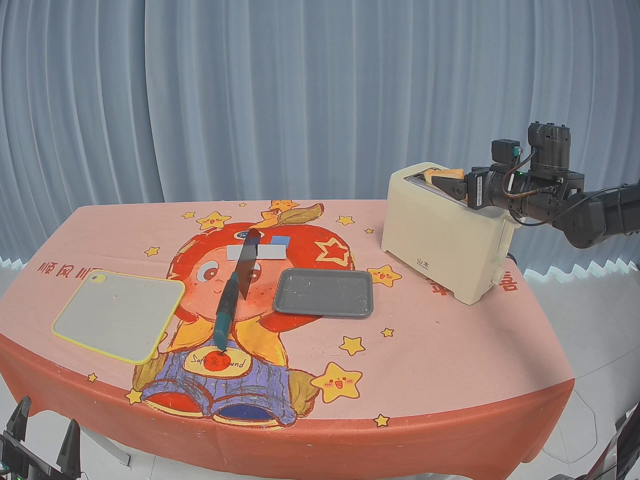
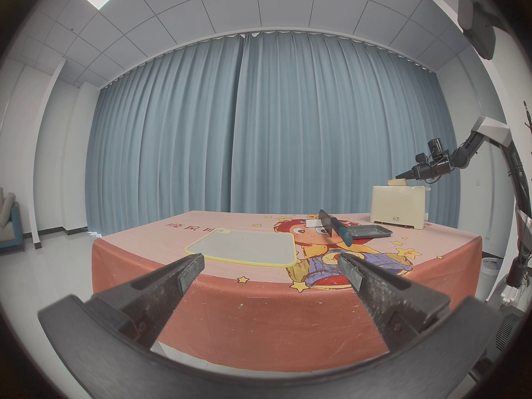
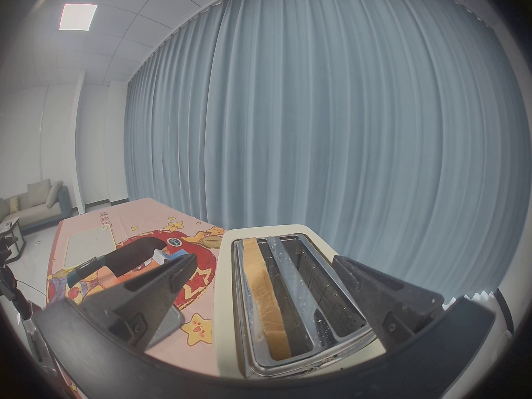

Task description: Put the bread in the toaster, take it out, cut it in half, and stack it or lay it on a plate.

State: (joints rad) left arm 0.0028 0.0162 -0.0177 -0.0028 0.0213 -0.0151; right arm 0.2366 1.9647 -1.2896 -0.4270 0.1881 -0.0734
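bread slice [image 3: 266,300] is in the toaster [image 1: 440,241]; my right gripper [image 3: 265,266] hangs above, fingers [image 3: 149,295] wide apart, empty. left gripper [image 2: 270,264] same. removal, cutting, plating remain.

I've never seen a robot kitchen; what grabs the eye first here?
A cream toaster at the right end of the table, one slice of bread standing in its slot, with the right gripper open over it. In the middle, a teal-handled knife tilts up between a cutting board and a grey tray.
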